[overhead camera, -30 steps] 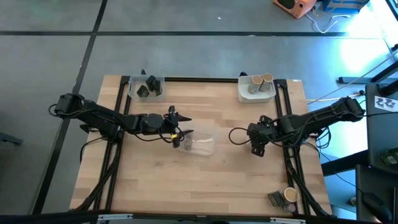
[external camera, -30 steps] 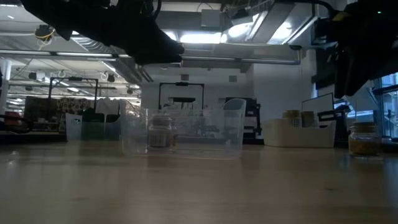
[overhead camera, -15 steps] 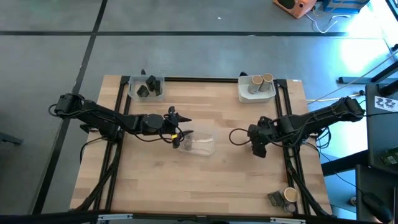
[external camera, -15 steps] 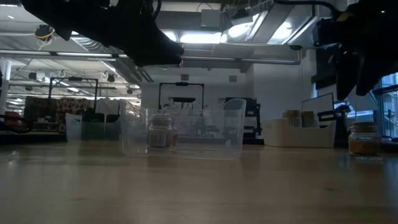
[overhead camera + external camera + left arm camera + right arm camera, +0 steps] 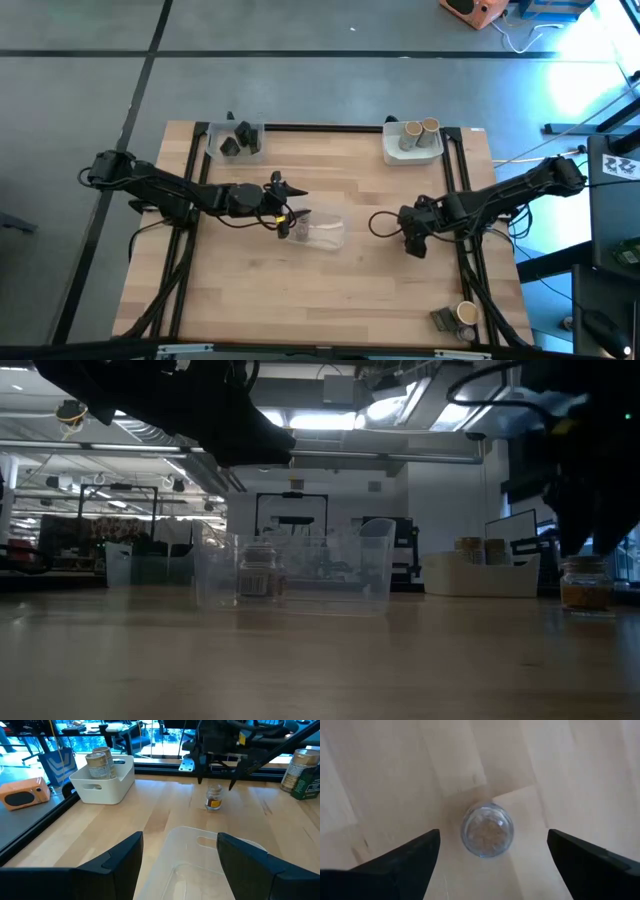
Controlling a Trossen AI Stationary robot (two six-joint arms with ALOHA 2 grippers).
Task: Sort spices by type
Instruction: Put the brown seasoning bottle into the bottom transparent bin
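Lowering since a second ago, the spread-open right gripper (image 5: 487,865) straddles a small jar (image 5: 487,829), risking toppling it if off-centre

The table (image 5: 330,290) is evenly lit from above, with bluish glare washing the floor at the right edge. In the low view the arms are silhouetted against bright ceiling lights (image 5: 395,405); the right arm is motion-blurred.

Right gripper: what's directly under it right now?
One small glass jar stands upright on the wooden table, centred between the open fingers of the right gripper. Brownish spice shows inside it; the high view hides it under the arm.
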